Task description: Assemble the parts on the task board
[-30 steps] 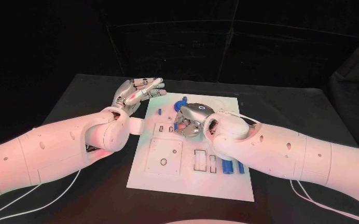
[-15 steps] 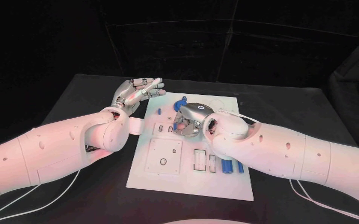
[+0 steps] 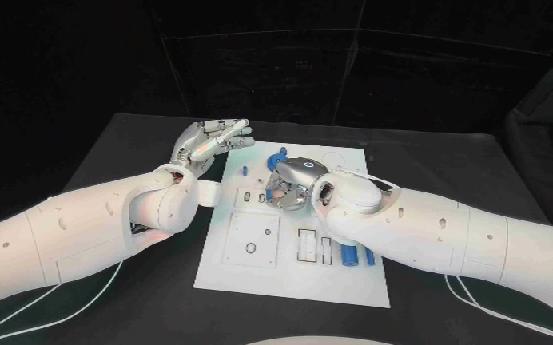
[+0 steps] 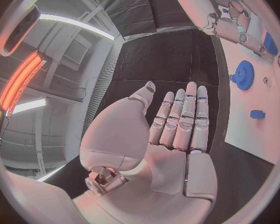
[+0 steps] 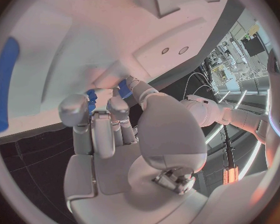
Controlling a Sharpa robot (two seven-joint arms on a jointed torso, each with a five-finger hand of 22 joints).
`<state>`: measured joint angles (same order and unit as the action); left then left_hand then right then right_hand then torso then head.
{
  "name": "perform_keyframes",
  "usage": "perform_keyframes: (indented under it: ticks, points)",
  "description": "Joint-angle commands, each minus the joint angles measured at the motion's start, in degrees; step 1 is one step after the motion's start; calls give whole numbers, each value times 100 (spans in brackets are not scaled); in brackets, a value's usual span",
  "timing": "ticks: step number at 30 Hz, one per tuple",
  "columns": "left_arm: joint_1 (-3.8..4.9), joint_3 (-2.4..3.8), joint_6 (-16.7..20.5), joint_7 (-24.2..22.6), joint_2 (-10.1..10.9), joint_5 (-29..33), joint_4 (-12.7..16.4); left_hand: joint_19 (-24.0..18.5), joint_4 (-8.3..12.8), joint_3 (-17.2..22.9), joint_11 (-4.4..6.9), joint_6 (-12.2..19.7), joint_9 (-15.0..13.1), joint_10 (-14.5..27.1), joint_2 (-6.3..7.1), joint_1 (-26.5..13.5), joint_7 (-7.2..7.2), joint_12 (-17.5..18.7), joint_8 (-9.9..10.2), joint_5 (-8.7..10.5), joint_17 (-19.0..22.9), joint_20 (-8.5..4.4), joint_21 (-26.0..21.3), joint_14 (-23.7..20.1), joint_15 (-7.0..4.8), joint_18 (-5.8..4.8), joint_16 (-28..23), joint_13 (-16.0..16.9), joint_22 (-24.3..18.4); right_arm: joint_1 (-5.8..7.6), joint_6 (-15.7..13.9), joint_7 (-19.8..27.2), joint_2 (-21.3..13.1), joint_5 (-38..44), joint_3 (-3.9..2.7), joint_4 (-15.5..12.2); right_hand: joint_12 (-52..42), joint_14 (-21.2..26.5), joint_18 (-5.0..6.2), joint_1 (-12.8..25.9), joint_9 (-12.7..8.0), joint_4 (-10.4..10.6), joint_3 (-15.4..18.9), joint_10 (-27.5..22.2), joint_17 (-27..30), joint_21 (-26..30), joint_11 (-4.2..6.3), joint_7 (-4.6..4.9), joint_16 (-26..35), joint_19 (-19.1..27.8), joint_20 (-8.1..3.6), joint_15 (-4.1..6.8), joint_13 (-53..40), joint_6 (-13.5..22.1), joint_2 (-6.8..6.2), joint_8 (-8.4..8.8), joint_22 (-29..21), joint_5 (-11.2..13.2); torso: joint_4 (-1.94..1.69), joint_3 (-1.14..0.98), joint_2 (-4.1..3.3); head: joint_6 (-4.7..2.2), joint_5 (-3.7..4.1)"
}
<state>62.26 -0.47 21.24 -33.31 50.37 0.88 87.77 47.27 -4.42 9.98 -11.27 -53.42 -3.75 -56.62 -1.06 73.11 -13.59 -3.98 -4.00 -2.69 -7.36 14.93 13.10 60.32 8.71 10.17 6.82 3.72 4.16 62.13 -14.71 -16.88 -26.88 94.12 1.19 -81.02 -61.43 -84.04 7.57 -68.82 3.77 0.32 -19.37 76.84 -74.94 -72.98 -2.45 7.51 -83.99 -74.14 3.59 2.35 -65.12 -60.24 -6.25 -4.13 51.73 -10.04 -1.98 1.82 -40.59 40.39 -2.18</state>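
The white task board [image 3: 260, 269] lies in the middle of the black table. My right hand [image 3: 292, 184] hovers low over the board's middle, fingers curled down and pinching a small blue part [image 3: 268, 195] above the board. The right wrist view shows its fingertips [image 5: 74, 109] closed around that blue part [image 5: 91, 96] above the board's surface [image 5: 59, 50]. My left hand [image 3: 211, 141] is held flat with fingers straight beside the board's far left corner, holding nothing; the left wrist view shows its palm [image 4: 177, 124] empty. A blue gear [image 3: 280, 156] stands at the board's far end.
Two blue pegs [image 3: 352, 258] lie near the board's near right edge. The left wrist view shows the gear [image 4: 242, 75] and a small blue piece [image 4: 257, 114] on the board [image 4: 264, 134]. Black table [image 3: 138, 141] surrounds the board.
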Motion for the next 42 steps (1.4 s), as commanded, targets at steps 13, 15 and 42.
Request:
perform_keyframes:
  ticks: [13,15,42]
  points:
    - [8,1,-69,3,-2,1,-1,0,20,-1,5,45,2,27,-58,0,-48,9,22,-17,3,42,-37,-30,11,36,-36,-5,-8,-19,-199,-208,-8,87,24,-9,174,-325,-43,480,-4,302,752,-130,-197,140,-41,41,134,41,80,-78,129,397,-270,46,-160,-37,0,-2,-2,13,9]
    - [8,0,-64,9,-3,1,-4,0,20,-1,5,45,2,27,-58,0,-48,9,22,-17,3,42,-37,-30,11,36,-36,-5,-8,-23,-432,-213,-18,146,25,-32,212,-324,-29,451,7,518,1303,-175,-190,173,-77,79,147,45,105,-130,166,553,-235,29,-200,-125,1,-4,1,15,10]
    - [212,0,-956,2975,211,-2068,49,2841,-713,-889,984,-894,-188,-2232,312,-1160,709,-1566,-344,-9,-5558,-1184,2412,2721,-1113,-22,6303,1107,1237,598,-1422,1552,-2018,-3027,-33,-1428,767,-188,99,-809,50,1452,2612,-625,358,712,-102,105,592,365,143,-131,820,684,255,-123,-1075,-599,53,-116,198,-28,-56]
